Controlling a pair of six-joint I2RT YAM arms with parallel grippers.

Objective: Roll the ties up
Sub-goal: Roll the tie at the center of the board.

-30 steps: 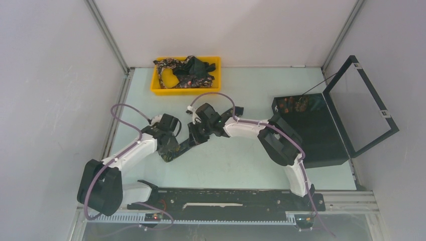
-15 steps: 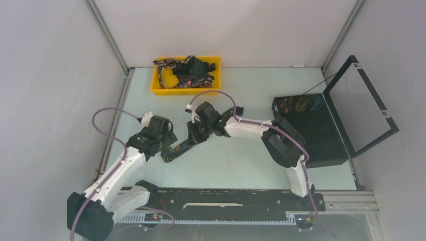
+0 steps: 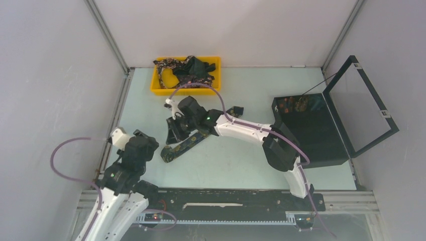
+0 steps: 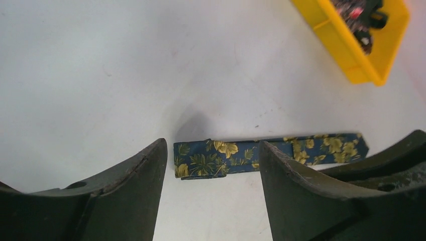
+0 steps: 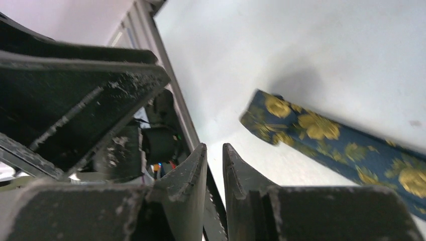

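Observation:
One dark navy tie (image 3: pixel 182 145) with a gold floral pattern lies flat on the table, folded into a narrow strip that runs diagonally. In the left wrist view its squared end (image 4: pixel 221 158) lies beyond my left gripper (image 4: pixel 212 145), which is open, empty and apart from it. In the top view the left gripper (image 3: pixel 145 149) sits back at the near left. My right gripper (image 3: pixel 174 134) is by the tie's left end, shut and empty (image 5: pixel 215 146), with the tie (image 5: pixel 321 131) just beside it. Several more ties (image 3: pixel 187 70) are heaped in the yellow tray (image 3: pixel 186 91).
The yellow tray (image 4: pixel 359 68) stands at the back left. A black hinged box (image 3: pixel 314 133) stands at the right with its lid (image 3: pixel 362 103) open, and small rolled items (image 3: pixel 296 104) sit in its far corner. A metal frame rail (image 3: pixel 118 108) runs along the table's left edge.
My left arm has pulled back from the tie to the near left corner. My right gripper has moved left along the tie. The tie stays on the table.

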